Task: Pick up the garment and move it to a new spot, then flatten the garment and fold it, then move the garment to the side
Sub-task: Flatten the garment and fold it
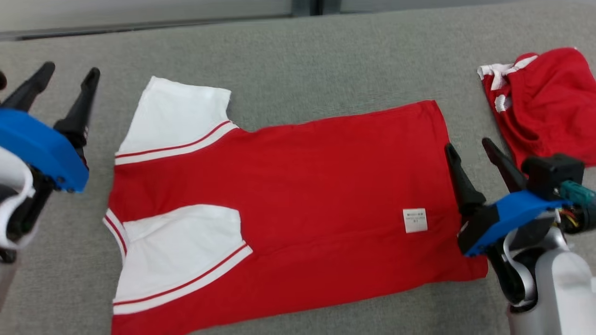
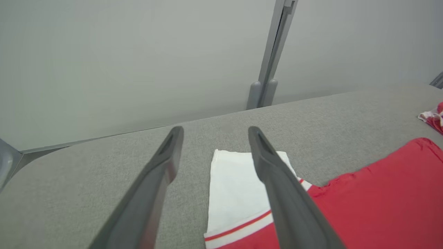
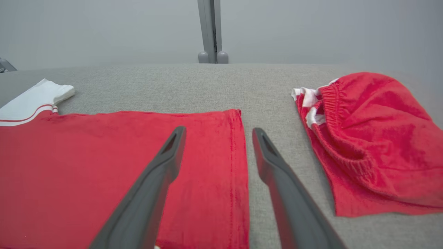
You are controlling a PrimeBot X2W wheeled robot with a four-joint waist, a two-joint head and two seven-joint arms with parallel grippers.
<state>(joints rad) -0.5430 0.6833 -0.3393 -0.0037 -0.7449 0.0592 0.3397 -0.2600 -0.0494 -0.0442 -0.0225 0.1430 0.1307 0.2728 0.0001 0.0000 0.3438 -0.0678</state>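
Garment (image 1: 302,186) heads our list. It lies flat across the middle of the largest item, the grey surface (image 1: 288,60), a matte woven covering with a felt-like nap.

1. Garment, in detail. We record a short-sleeved red shirt of soft knit, laid sideways with its hem toward the robot's right and its sleeves toward the left. The body forms a broad, smooth rectangle with a stitched hem. The far sleeve (image 1: 177,116) is white, squared off, and edged with a thin red stripe. The near sleeve (image 1: 181,246) is also white with a red stripe and lies over the red body.

2. Second red piece (image 1: 545,102). This is crumpled cloth of the same red, with a gathered elastic band and white trim. It sits at the far right of the surface, apart from the shirt.

3. Left gripper (image 1: 70,72). It has dark tapered fingers on a blue mount, with the jaws spread wide. It is left of the shirt and clear of it.

4. Right gripper (image 1: 468,144). It is built the same way, and its jaws are also spread wide and hold nothing. One finger is over the hem and the other over bare grey surface. Neither touches.

5. Label (image 1: 415,220). This is a small white rectangle on the red body near the hem. Its print is too small for us to read.
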